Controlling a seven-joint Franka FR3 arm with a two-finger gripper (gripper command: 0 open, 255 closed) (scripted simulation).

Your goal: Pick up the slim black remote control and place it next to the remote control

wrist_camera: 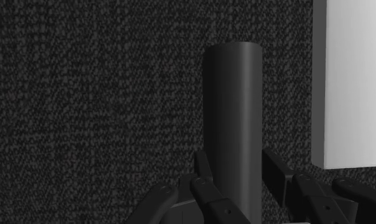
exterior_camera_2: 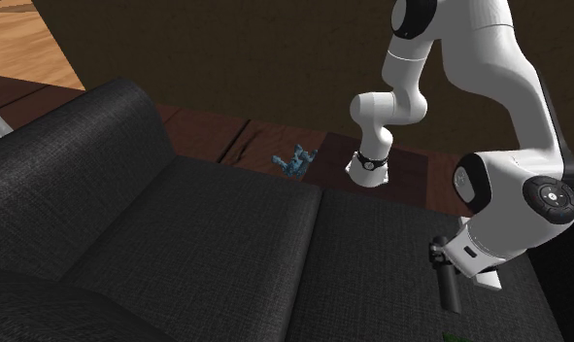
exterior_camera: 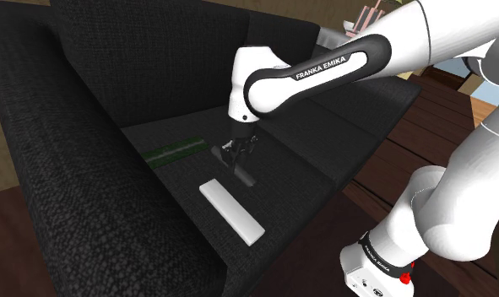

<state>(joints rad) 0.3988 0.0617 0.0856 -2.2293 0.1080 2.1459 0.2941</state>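
Observation:
My gripper [exterior_camera: 238,150] is shut around the middle of the slim black remote [exterior_camera: 244,171], which lies level along the dark sofa seat [exterior_camera: 306,135]. In the wrist view the black remote [wrist_camera: 234,121] runs straight out between the two fingers [wrist_camera: 203,169], which clasp its sides. A plain white remote [exterior_camera: 230,211] lies flat on the seat close by, near the front edge; the white remote [wrist_camera: 352,83] lies parallel to the held one. From the second exterior view the gripper [exterior_camera_2: 440,255] hangs over the seat with the black remote [exterior_camera_2: 449,289] below it.
A thin green strip [exterior_camera: 176,152] lies on the seat toward the shoulder view's left. The sofa's backrest [exterior_camera: 154,59] and armrest [exterior_camera: 62,194] rise around the seat. A small blue object [exterior_camera_2: 296,161] sits on the wooden floor behind the sofa.

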